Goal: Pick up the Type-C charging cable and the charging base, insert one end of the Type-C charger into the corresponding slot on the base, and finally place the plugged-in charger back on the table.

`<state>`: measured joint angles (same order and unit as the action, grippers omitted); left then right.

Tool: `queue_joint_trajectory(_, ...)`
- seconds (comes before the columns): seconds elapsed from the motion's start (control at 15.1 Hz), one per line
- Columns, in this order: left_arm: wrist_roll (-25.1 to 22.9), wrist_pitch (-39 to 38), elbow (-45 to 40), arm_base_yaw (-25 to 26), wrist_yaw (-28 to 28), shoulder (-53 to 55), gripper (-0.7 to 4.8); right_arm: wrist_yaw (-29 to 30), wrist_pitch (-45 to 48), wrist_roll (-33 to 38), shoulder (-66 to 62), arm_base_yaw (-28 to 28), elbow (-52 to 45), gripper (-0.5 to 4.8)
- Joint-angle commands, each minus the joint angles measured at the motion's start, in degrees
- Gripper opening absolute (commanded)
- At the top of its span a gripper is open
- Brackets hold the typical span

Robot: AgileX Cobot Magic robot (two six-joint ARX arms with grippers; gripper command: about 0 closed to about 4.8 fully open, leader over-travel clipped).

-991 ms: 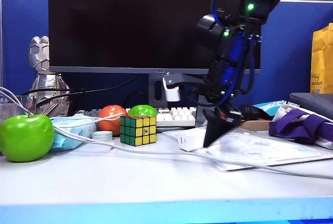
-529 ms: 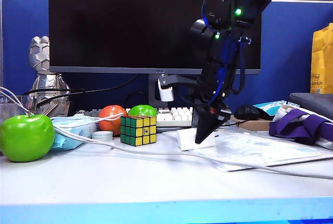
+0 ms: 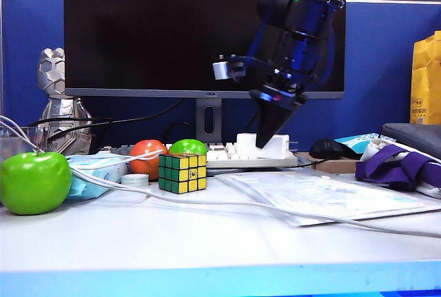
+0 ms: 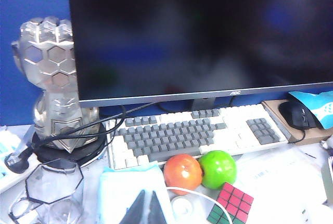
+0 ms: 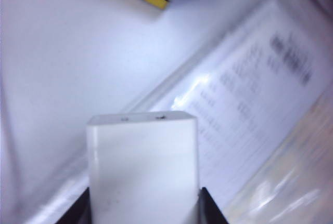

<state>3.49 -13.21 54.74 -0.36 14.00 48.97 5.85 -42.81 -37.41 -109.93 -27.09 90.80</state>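
My right gripper (image 3: pixel 266 138) hangs in the air in front of the keyboard, shut on the charging base (image 3: pixel 245 145), a white block. In the right wrist view the base (image 5: pixel 143 156) fills the space between the two dark fingers of that gripper (image 5: pixel 144 206), touching both. The white Type-C charging cable (image 3: pixel 227 204) trails across the table (image 3: pixel 207 249) from the far left to the right; its plug does not show. My left gripper (image 4: pixel 149 211) is shut and empty over a pale blue tissue pack (image 4: pixel 122 190), with a loop of the cable (image 4: pixel 208 197) beside it.
A Rubik's cube (image 3: pixel 182 173), a big green apple (image 3: pixel 34 182), an orange fruit (image 3: pixel 148 158) and a small green apple (image 3: pixel 188 147) sit left of centre. A sleeved paper sheet (image 3: pixel 331 197) lies under the right gripper. Monitor (image 3: pixel 200 28), keyboard (image 4: pixel 197 133) and mouse (image 3: pixel 329 149) stand behind.
The right gripper closed on the charging base on the table, then rose with it and rolled its wrist. The cable and the other objects have stayed put.
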Motion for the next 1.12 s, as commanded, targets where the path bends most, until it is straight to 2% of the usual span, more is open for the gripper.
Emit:
queue_joint_trajectory(0.07, 0.00, 0.00, 0.22, -0.07, 0.39, -0.04, -0.04, -0.28, -5.16, 10.16, -0.66, -0.13, 0.02, -0.01)
queue_joint_trajectory(0.13, 0.00, -0.02, 0.22, -0.07, 0.39, -0.04, -0.04, -2.29, -7.37, 13.84, -1.55, -0.13, 0.00, -0.01)
queue_joint_trajectory(0.26, 0.00, -0.02, 0.22, -0.07, 0.39, -0.04, -0.04, -4.68, -8.81, 14.93, -2.69, -0.11, -0.04, 0.19)
queue_joint_trajectory(0.4, 0.00, -0.04, 0.22, -0.07, 0.39, -0.04, -0.04, -4.68, -8.28, 14.91, -2.67, -0.13, -0.11, 1.13)
queue_joint_trajectory(0.46, 0.00, -0.04, 0.22, -0.07, 0.39, -0.04, -0.04, -4.68, -8.20, 14.86, -2.67, -0.11, -0.11, 1.19)
queue_joint_trajectory(0.53, 0.00, -0.04, 0.22, -0.07, 0.39, -0.04, -0.04, -4.66, -8.15, 14.84, -2.67, -0.11, -0.11, 1.84)
queue_joint_trajectory(0.59, 0.00, -0.04, 0.22, -0.07, 0.39, -0.04, -0.04, -4.66, -8.11, 14.62, -2.67, -0.11, -0.11, 2.99)
queue_joint_trajectory(0.66, 0.00, -0.04, 0.22, -0.07, 0.39, -0.04, -0.04, -4.66, -8.11, 14.62, -2.67, -0.11, -0.11, 3.22)
queue_joint_trajectory(0.86, -0.02, -0.04, 0.20, -0.07, 0.39, -0.02, -0.04, -4.17, -9.42, 13.46, -2.64, -0.13, 0.63, 3.22)
queue_joint_trajectory(1.06, 0.00, -0.31, 0.20, -0.07, 0.39, 0.09, -0.04, 0.70, -9.22, 13.20, -3.54, -0.11, 0.61, 3.24)
queue_joint_trajectory(1.12, -0.02, -0.79, 0.20, -0.07, 0.39, 0.09, -0.04, 0.28, -9.01, 13.18, -4.55, -0.11, 0.61, 3.24)
